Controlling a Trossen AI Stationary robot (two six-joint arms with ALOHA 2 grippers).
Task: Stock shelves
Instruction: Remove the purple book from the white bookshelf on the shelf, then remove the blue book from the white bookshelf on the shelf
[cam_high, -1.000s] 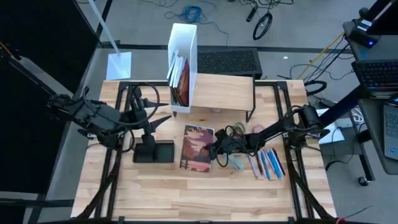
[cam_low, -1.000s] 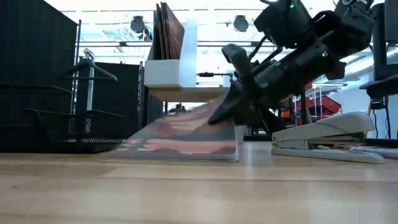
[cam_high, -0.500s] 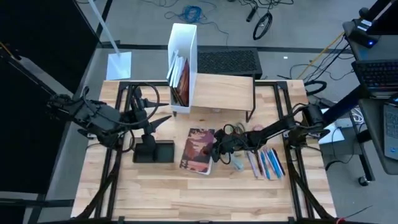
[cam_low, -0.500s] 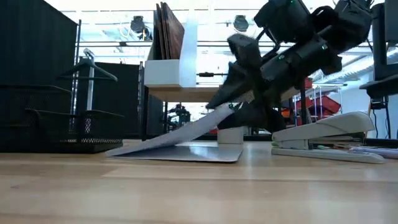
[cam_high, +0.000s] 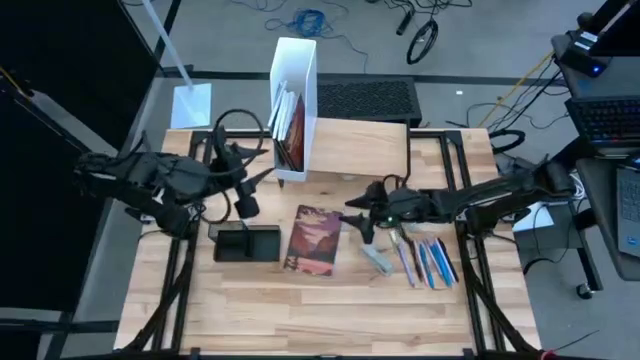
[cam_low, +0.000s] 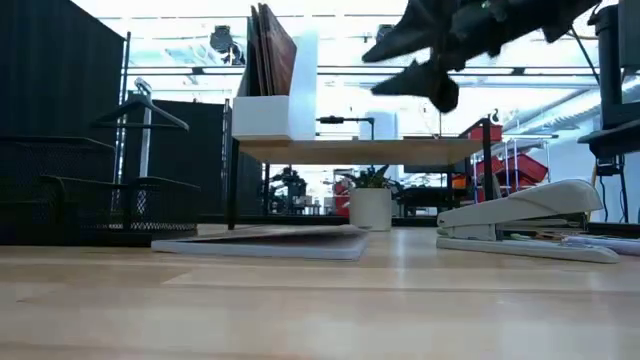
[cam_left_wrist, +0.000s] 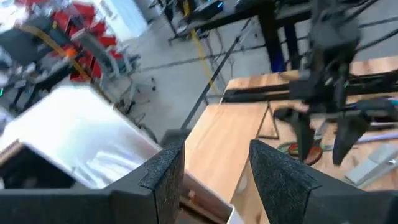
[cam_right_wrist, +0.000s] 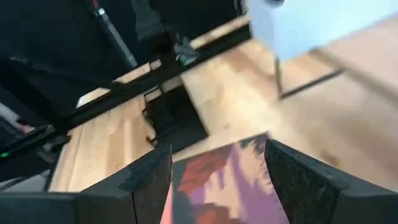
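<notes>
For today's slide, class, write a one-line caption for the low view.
Right gripper hangs open in front of the riser; a booklet lies flat on the table beside a stapler.

One riser (cam_high: 360, 140), one white file box (cam_high: 297, 75) holding several books, one black tray (cam_high: 247, 243), one book (cam_high: 313, 240) flat below the right gripper (cam_high: 360, 213), one stapler (cam_high: 377, 259). About seven pens (cam_high: 428, 262) lie beside the stapler. Two grippers: left (cam_high: 262, 176), right.
</notes>
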